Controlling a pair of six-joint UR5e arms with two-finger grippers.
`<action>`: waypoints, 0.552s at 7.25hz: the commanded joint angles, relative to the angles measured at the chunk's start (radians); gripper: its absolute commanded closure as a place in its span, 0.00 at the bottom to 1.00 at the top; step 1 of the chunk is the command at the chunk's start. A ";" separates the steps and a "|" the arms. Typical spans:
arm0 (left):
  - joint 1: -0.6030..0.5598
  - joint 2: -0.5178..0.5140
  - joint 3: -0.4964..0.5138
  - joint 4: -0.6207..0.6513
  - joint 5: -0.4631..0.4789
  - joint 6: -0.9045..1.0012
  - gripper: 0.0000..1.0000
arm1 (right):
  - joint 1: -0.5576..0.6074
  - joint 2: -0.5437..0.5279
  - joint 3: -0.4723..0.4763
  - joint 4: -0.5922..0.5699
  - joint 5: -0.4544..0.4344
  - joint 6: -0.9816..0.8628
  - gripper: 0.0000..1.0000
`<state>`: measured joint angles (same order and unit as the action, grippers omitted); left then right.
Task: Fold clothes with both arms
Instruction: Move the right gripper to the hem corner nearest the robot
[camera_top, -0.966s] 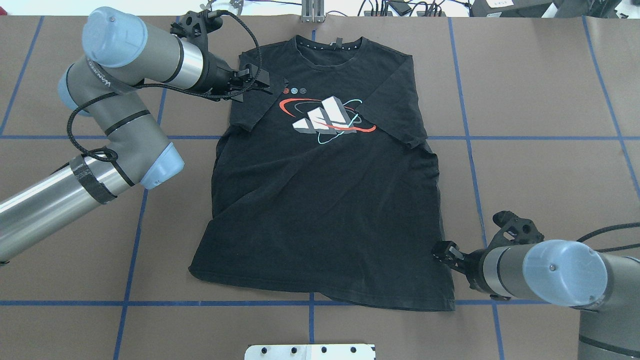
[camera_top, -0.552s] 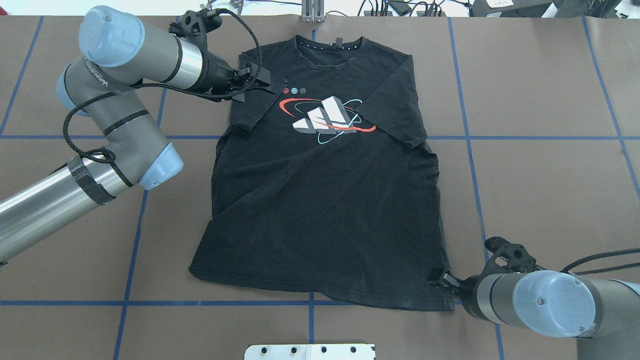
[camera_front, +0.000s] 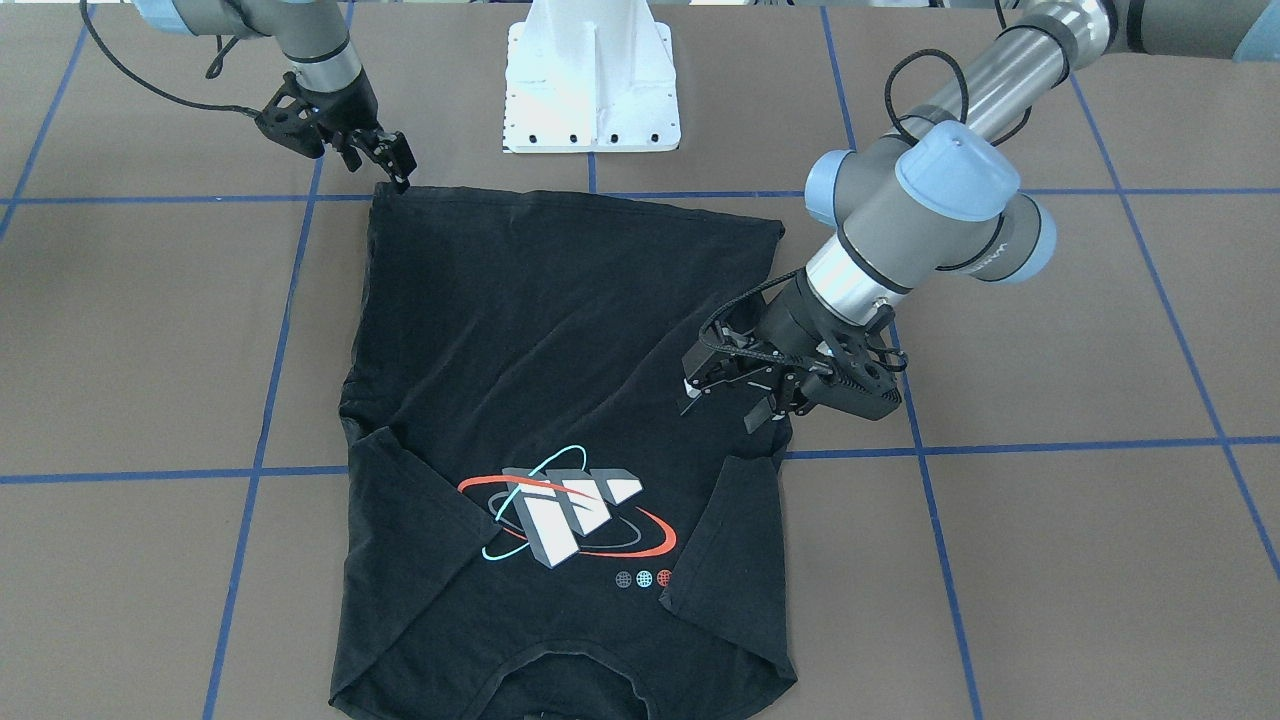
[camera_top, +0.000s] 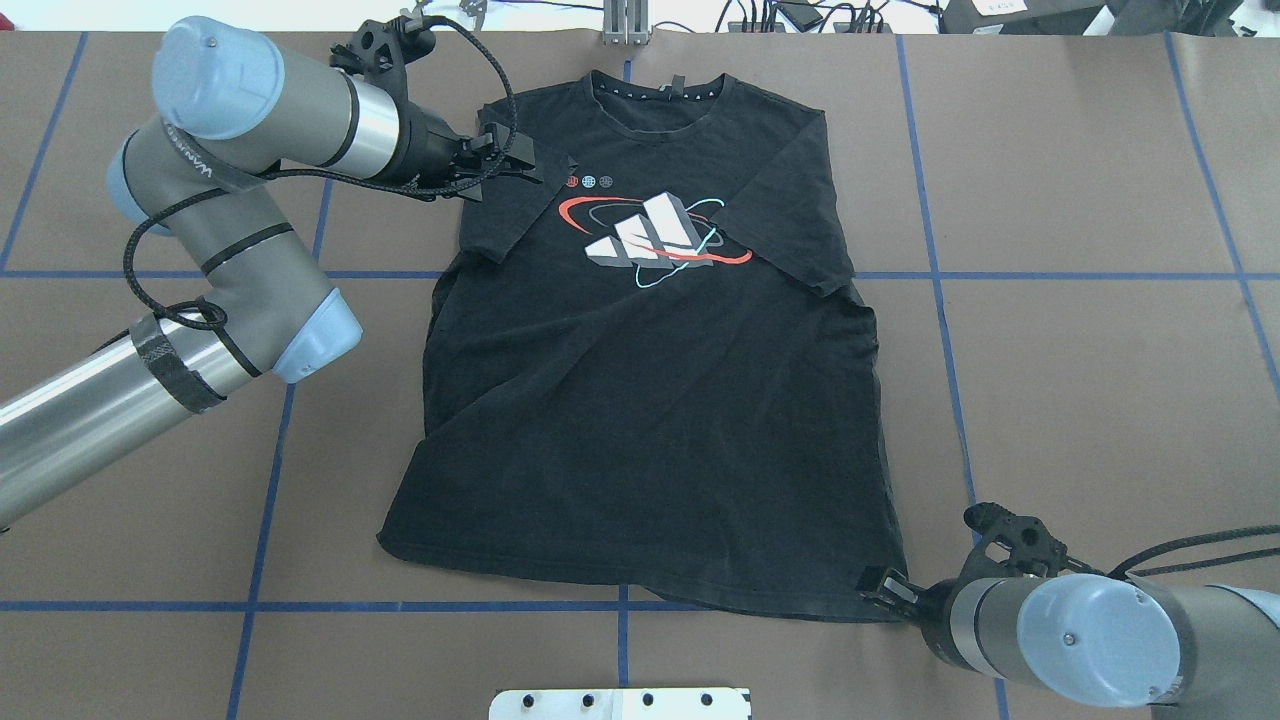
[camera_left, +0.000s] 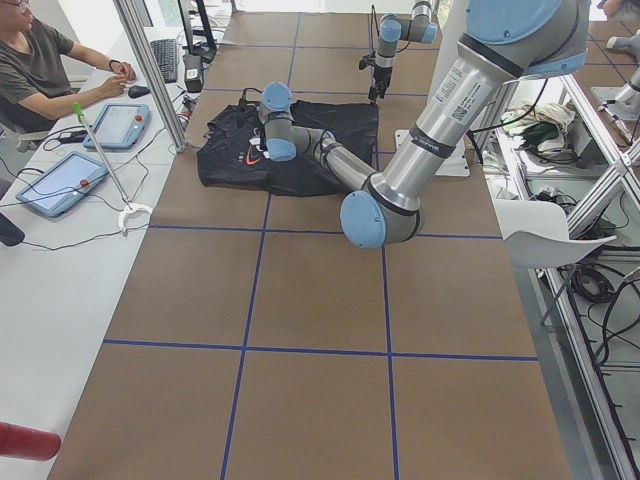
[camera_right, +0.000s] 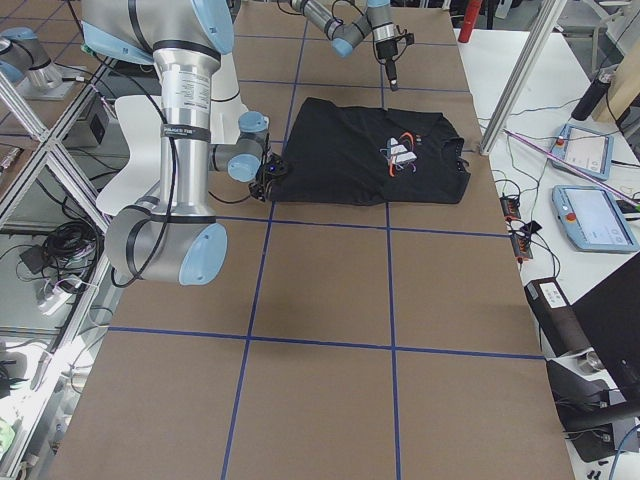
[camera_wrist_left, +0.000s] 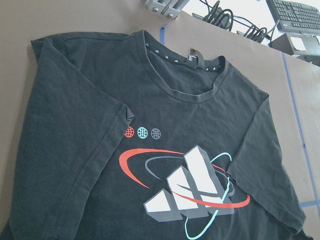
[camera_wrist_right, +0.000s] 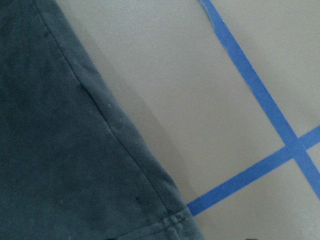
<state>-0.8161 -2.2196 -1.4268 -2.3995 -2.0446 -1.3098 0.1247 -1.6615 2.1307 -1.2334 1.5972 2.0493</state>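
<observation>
Overhead exterior gave me the layout. The brown table (camera_top: 1100, 350) carried the black T-shirt (camera_top: 650, 430) spread flat and face up in the middle, between the two arms.

I judged the shirt to be light, limp cotton. It would sag and drag rather than hold a line, so it needed lifting at two points along one edge. A pinch against the tabletop could easily catch only the upper layer.

Its long axis ran straight out from the robot, with the hem nearest the base and the neck at the far side.

The left arm (camera_top: 250, 130) reached in over the shirt's far corner on its own side. The right arm (camera_top: 1090, 630) lay low by the near corner.

The left gripper (camera_front: 725, 400) hung well above the cloth beside the left sleeve (camera_top: 500, 215). Its fingers were apart with nothing between them. The right gripper (camera_top: 885, 585) sat right at the hem's end, and its fingers were still spread.

Both the left sleeve and the right sleeve (camera_top: 800, 230) were turned in over the chest, flanking the graphic (camera_top: 650, 240). The collar (camera_wrist_left: 182, 65) pointed away from the robot.

The hem corner (camera_wrist_right: 172, 220) lay flat beside a blue tape line (camera_wrist_right: 250, 80). That corner, together with the shoulder edge under the left gripper, looked to me like the sensible places to take hold.
</observation>
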 joint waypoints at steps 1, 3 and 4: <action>0.000 0.006 -0.001 0.000 0.006 0.000 0.12 | -0.007 0.002 -0.012 0.000 0.003 0.003 0.12; 0.002 0.012 -0.001 0.000 0.027 0.000 0.12 | -0.023 0.006 -0.014 0.000 0.000 0.005 0.17; 0.000 0.014 -0.001 -0.001 0.027 0.000 0.12 | -0.028 0.009 -0.017 0.000 -0.002 0.005 0.23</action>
<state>-0.8156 -2.2084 -1.4281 -2.3998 -2.0229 -1.3100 0.1024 -1.6557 2.1163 -1.2333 1.5965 2.0537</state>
